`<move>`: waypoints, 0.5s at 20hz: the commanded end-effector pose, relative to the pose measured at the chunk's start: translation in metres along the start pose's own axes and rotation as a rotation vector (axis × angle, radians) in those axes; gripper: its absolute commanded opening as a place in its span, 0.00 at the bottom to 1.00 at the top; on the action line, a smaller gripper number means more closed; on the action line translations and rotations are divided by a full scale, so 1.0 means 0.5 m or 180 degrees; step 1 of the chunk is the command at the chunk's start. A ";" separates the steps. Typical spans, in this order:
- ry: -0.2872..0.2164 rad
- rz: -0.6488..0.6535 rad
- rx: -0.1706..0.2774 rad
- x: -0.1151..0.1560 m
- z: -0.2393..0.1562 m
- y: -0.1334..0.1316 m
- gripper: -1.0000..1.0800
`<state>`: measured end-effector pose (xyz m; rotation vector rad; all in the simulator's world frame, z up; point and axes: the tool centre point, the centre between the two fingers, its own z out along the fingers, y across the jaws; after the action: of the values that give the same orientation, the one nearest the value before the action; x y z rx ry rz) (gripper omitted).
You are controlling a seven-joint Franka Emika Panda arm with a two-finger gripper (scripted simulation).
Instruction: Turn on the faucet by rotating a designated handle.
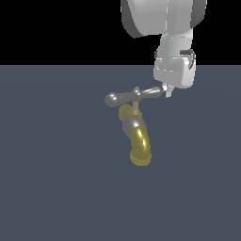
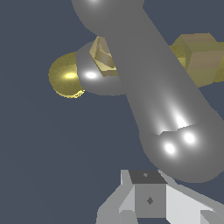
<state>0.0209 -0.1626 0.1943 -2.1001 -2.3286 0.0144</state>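
Gripper (image 1: 168, 92) touches the handle (image 1: 132, 96) end on the faucet (image 1: 136, 136); spread unclear.

handle (image 1: 133, 96): shiny silver-grey | spout (image 1: 140, 147): brass-yellow | pincer (image 1: 168, 91): white | floor (image 1: 56, 179): dark slate-blue

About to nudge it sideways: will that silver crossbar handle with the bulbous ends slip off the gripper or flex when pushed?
The shiny silver crossbar handle looks like rigid metal, so it probably won't flex. Its glossy, rounded end may let the gripper slide off. Centred on the thin brass stem, it should likely pivot rather than tip.
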 end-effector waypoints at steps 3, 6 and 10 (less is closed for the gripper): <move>0.0006 -0.0047 -0.0013 0.040 -0.002 0.040 0.00; 0.0006 -0.0054 -0.0018 0.058 -0.002 0.063 0.00; 0.0006 -0.0063 -0.0023 0.081 -0.004 0.092 0.00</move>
<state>0.0490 -0.1527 0.1942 -2.1338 -2.3064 0.0266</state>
